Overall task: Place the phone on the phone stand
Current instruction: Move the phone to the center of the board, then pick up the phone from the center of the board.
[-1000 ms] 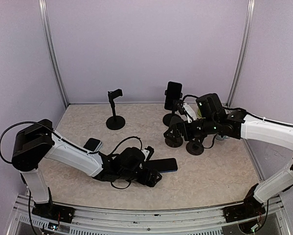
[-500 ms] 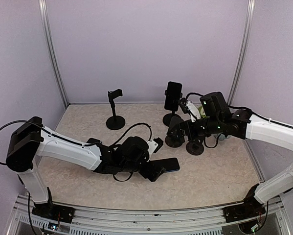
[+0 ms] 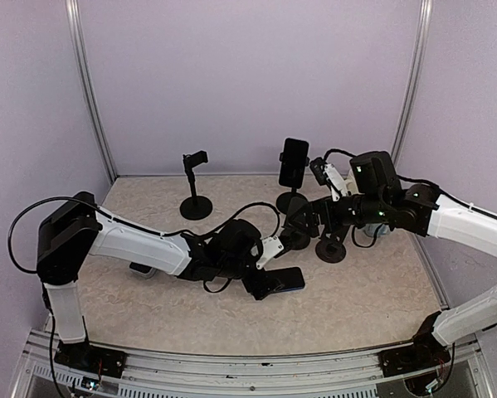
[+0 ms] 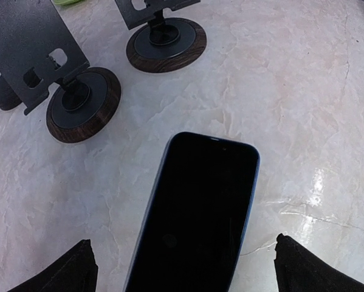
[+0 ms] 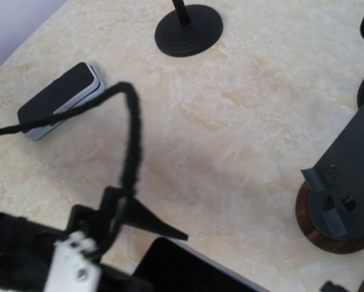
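Note:
A dark blue phone (image 3: pixel 285 279) lies flat, screen up, on the marble table; it fills the lower middle of the left wrist view (image 4: pixel 197 213). My left gripper (image 3: pixel 263 280) is open and low over the phone's near end, one finger (image 4: pixel 78 267) on each side and clear of its edges. Two empty phone stands with wood-rimmed round bases (image 3: pixel 296 239) (image 3: pixel 331 249) stand just beyond the phone (image 4: pixel 78 103) (image 4: pixel 166 45). My right gripper (image 3: pixel 303 220) hangs open above those stands, holding nothing. Its own fingers are outside the right wrist view, which shows one stand (image 5: pixel 336 201) and the phone's corner (image 5: pixel 188 271).
A third stand (image 3: pixel 291 201) at the back holds another upright phone (image 3: pixel 294 162). A pole stand with a clamp (image 3: pixel 196 186) is at the back left. A second flat phone (image 5: pixel 60 100) lies left, partly behind my left arm. Metal frame posts and purple walls bound the table.
My left arm has reached right and forward, so its fingers now straddle the phone's near end. My right arm has drawn up and to the right. The phone has barely moved.

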You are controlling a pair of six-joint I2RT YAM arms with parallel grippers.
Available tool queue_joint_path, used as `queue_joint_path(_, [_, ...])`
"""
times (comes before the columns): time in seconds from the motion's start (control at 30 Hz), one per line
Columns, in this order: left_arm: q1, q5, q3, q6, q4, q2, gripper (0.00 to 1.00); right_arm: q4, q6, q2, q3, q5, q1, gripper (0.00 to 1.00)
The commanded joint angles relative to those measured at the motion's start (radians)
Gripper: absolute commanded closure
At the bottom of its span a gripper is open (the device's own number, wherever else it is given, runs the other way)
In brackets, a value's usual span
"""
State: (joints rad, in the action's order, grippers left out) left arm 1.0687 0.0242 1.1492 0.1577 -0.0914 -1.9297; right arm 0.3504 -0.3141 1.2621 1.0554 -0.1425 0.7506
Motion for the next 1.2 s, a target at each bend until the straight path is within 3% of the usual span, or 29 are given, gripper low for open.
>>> queue_joint_path(0.0, [-0.042, -0.088, 0.043, 0.09, 0.009, -0.04, 0.01, 0.007, -0.003, -0.032, -0.01, 0.014, 0.007, 0.0])
queue_joint_path(0.7, [-0.063, -0.195, 0.177, 0.151, 0.11, -0.209, 0.01, 0.017, -0.006, -0.027, -0.003, 0.003, 0.007, 0.0])
queue_joint_path(1.17, [-0.062, -0.263, 0.219, 0.186, 0.195, -0.267, 0.13, 0.014, -0.003, -0.015, 0.004, -0.005, 0.007, 0.0])
